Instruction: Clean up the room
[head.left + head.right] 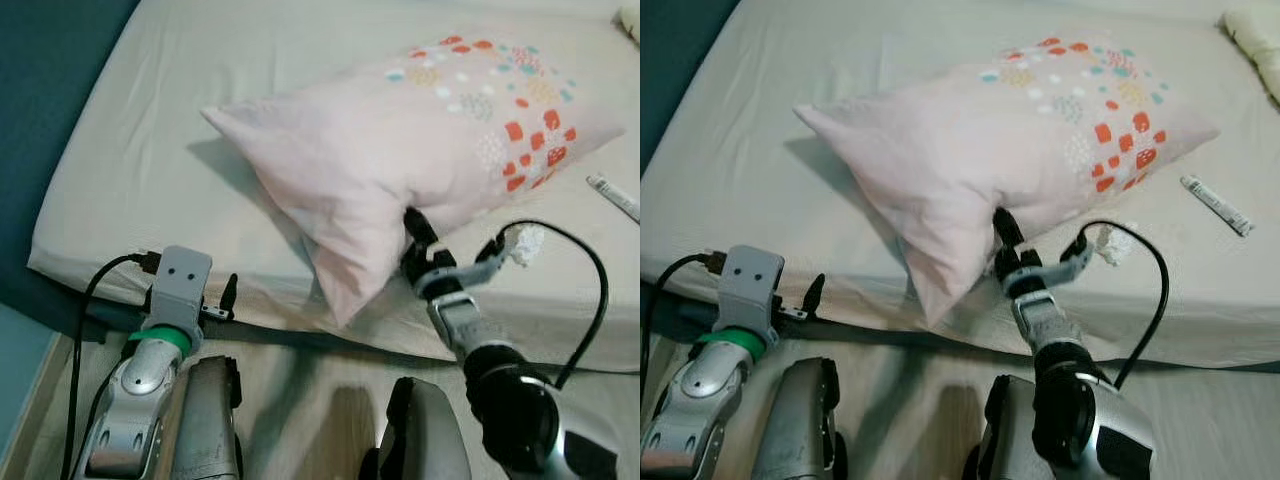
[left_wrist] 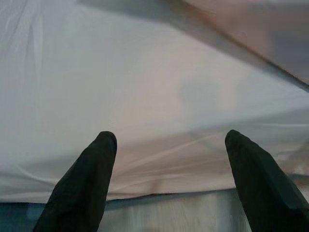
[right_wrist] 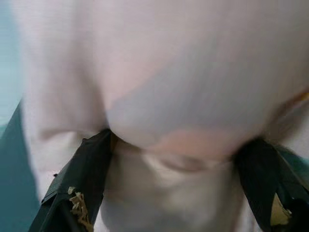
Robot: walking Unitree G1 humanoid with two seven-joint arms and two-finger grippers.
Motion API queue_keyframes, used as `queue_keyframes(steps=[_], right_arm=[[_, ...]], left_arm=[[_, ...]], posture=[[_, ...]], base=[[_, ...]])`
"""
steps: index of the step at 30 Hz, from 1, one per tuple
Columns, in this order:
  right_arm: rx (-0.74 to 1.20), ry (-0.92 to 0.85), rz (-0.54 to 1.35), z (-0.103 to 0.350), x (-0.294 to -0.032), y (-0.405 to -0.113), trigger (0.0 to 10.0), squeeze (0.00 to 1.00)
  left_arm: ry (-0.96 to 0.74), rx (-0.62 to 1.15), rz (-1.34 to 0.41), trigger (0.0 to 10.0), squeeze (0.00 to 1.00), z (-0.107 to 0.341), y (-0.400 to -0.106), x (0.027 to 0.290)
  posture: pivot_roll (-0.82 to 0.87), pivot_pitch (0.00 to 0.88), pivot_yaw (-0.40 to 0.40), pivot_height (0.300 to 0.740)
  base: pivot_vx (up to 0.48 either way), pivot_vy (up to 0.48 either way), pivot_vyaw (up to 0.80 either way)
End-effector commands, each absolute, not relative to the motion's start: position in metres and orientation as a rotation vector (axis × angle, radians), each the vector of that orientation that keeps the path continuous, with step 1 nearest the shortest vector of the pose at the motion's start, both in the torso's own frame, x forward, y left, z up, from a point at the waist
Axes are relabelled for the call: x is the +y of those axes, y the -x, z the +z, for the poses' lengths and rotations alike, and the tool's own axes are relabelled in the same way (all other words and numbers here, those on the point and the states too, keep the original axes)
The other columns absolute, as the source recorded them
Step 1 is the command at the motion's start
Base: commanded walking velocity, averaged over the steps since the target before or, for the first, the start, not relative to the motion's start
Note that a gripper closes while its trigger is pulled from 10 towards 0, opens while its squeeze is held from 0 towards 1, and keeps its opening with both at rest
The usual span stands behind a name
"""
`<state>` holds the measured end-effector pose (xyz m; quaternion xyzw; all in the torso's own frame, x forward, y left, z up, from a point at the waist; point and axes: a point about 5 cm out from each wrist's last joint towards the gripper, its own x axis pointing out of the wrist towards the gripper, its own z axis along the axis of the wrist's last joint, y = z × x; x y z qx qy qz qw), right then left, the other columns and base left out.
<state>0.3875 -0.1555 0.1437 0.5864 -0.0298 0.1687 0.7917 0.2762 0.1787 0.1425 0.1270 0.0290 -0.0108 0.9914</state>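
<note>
A pale pink pillow [image 1: 420, 130] with orange and teal spots lies across the bed [image 1: 140, 150]. One of its corners hangs over the near edge. My right gripper [image 1: 418, 232] is pushed into the pillow's near side. In the right wrist view its black fingers [image 3: 82, 179] stand wide apart, with pillow fabric [image 3: 178, 96] bulging between them and hiding the tips. My left gripper [image 2: 169, 140] is open and holds nothing. It is low at the bed's near edge, left of the pillow, facing the side of the mattress [image 2: 145, 87].
A small white tube [image 1: 1215, 205] lies on the sheet to the right of the pillow. A crumpled white scrap [image 1: 525, 243] sits near my right wrist cable. Another cream pillow [image 1: 1255, 40] is at the far right corner. A teal wall [image 1: 40, 90] borders the bed's left side.
</note>
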Motion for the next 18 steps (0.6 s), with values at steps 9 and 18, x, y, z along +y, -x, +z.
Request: queue_keyframes(steps=[9, 18], right_arm=[[-0.173, -1.202, 0.505, 0.175, -0.146, -0.396, 0.0, 0.00], [-0.220, -1.199, 0.365, 0.173, -0.167, -0.397, 0.0, 0.00]], left_arm=[[-0.267, 0.079, -0.017, 10.0, 1.00, 0.140, -0.276, 0.178], [-0.262, 0.071, -0.018, 10.0, 1.00, 0.141, -0.282, 0.176]], posture=[[0.35, 0.259, -0.028, 0.530], [0.33, 0.232, -0.035, 0.530]], base=[[0.000, 0.000, 0.00], [0.000, 0.000, 0.00]])
